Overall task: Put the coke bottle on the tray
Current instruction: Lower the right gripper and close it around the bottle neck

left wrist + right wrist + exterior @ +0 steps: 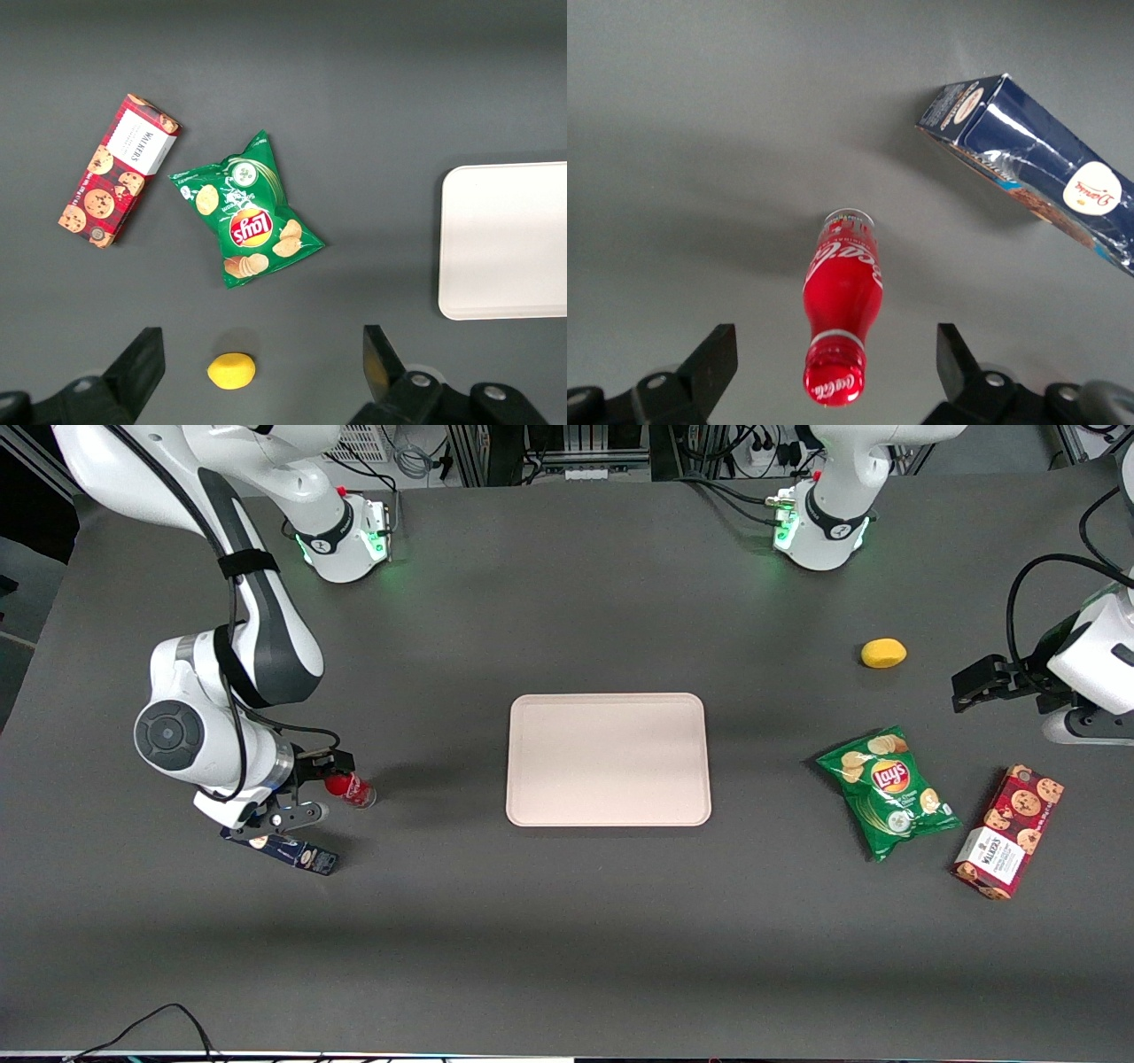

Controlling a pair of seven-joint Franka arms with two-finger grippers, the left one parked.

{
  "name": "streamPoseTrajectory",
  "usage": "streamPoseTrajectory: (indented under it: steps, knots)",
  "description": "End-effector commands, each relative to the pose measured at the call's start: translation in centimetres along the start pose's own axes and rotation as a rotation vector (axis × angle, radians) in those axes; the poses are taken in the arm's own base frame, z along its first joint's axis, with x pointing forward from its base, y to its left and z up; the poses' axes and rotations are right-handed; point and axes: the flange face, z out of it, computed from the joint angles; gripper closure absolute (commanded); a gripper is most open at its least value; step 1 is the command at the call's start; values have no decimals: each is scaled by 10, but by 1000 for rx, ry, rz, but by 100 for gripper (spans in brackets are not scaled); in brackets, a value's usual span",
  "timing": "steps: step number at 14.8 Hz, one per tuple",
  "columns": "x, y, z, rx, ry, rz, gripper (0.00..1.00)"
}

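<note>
The coke bottle (pixel 351 788) stands upright on the table toward the working arm's end, red with a red cap and white script label. In the right wrist view the coke bottle (pixel 840 305) rises toward the space between my two fingers, its cap below them and a clear gap on each side. My gripper (pixel 317 786) is open, directly above the bottle and not touching it; it also shows in the right wrist view (pixel 835 367). The pale pink tray (pixel 608 759) lies flat at the table's middle, with nothing on it.
A dark blue oblong box (pixel 292 853) lies beside the bottle, nearer the front camera, partly under my wrist; it shows in the right wrist view (pixel 1036 168). Toward the parked arm's end lie a green chips bag (pixel 887 790), a red cookie box (pixel 1008 832) and a lemon (pixel 883 653).
</note>
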Motion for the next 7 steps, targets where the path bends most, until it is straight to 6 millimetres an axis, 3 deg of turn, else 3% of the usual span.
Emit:
streamPoseTrajectory:
  steps: [1,7]
  knots:
    - [7,0,4,-13,13,-31,0]
    - [-6,5,12,-8,-15,-49,0]
